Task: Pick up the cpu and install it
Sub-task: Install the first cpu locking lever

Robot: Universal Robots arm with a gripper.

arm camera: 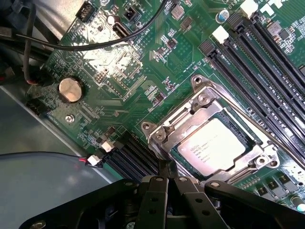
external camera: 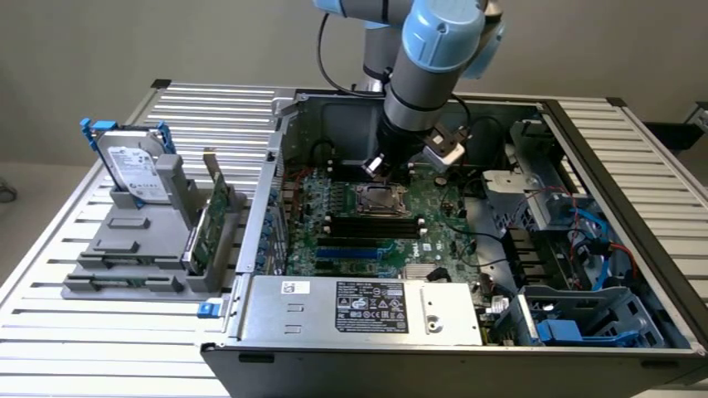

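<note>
Flat silver-grey square cpu point(arm camera: 215, 149) seated in metal-framed motherboard socket point(arm camera: 164, 131); black gripper point(arm camera: 167, 180) just above, fingers pressed together, empty.

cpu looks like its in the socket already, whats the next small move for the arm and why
Probably a short straight lift away from the board. The cpu lies flat inside the socket's metal frame, and the gripper hangs close above it in the open case, among cables and slots, so rising straight up seems safest.
</note>
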